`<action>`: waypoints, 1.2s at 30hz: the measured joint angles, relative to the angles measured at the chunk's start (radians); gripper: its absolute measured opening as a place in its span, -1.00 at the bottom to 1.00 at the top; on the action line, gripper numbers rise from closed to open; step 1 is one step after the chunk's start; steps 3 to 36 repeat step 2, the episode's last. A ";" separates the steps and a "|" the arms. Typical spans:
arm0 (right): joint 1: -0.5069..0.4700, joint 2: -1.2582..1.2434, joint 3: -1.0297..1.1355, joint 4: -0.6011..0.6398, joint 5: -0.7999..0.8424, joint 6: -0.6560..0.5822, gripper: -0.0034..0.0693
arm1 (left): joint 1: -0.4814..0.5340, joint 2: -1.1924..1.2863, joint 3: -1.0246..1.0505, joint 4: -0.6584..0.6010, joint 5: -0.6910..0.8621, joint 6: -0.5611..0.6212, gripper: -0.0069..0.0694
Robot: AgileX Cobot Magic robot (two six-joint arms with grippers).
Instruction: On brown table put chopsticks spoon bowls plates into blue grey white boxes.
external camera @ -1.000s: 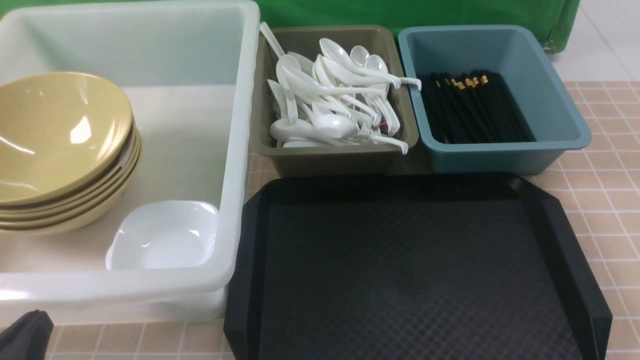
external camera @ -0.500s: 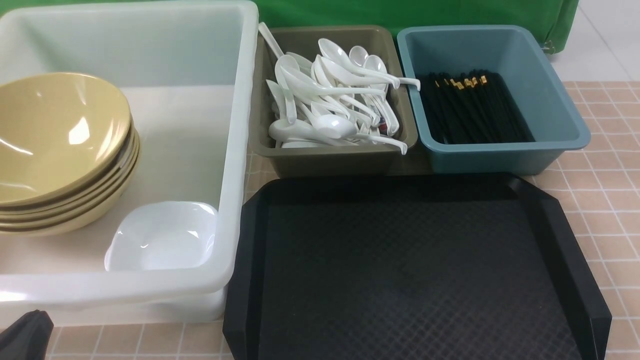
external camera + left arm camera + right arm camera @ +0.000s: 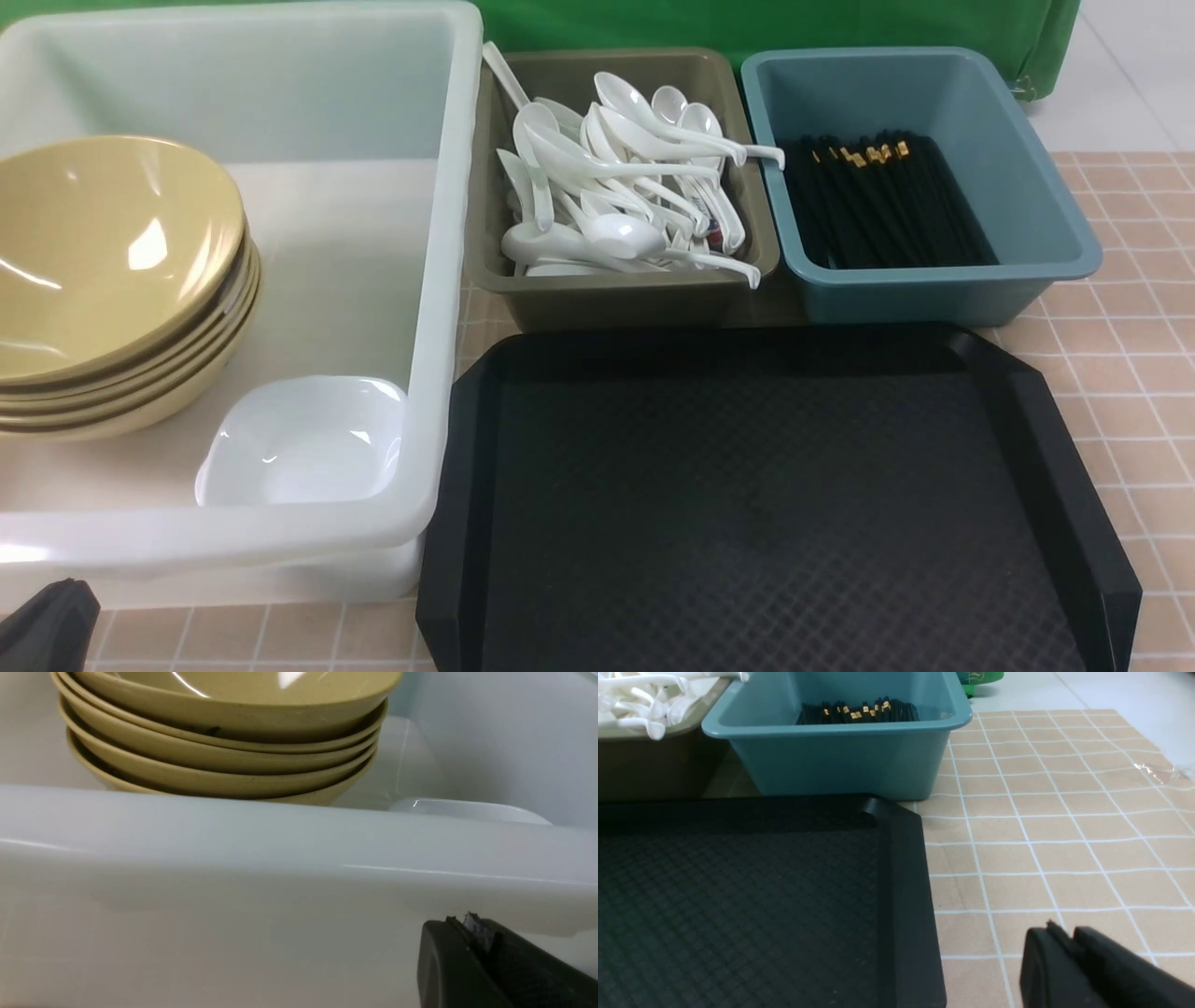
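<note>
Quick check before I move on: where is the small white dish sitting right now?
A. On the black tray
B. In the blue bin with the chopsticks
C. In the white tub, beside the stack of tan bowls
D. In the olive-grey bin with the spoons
C: the small white dish lies in the near corner of the white tub, next to the stacked tan bowls; nothing shows on the black tray.

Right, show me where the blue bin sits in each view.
Front: blue bin at upper right, beyond the black tray, beside the olive bin.
Left wrist: not in it.
Right wrist: it fills the upper middle.
Shared landmark: the black chopsticks inside it, gold tips showing.
</note>
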 joint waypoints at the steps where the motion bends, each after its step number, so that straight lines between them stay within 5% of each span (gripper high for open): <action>1: 0.000 0.000 0.000 0.000 0.000 0.000 -0.61 | 0.000 0.000 0.000 0.000 0.000 0.000 -0.81; 36: 0.000 0.000 0.000 0.000 0.000 0.000 -0.61 | 0.000 0.000 0.000 0.000 0.000 0.000 -0.81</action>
